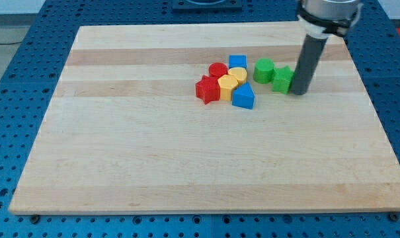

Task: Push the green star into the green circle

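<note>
The push is judged to be in its closing stage: the green star (282,79) is seen just beside the green circle (264,70), seemingly touching it, toward the view's top right of the desk (153,152). My tip (299,93) is placed against the star's right side. No jaws are fitted, so nothing is grasped. A short nudge toward the view's left is called for next.
</note>
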You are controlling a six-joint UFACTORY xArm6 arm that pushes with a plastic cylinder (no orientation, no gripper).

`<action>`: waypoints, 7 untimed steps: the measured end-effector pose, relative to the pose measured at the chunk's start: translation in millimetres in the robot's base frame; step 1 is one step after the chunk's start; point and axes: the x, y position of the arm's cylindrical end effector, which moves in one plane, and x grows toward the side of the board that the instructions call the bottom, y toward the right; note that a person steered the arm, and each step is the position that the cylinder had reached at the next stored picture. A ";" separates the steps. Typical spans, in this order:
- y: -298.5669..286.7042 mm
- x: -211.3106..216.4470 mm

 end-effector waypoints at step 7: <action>-1.7 -13.6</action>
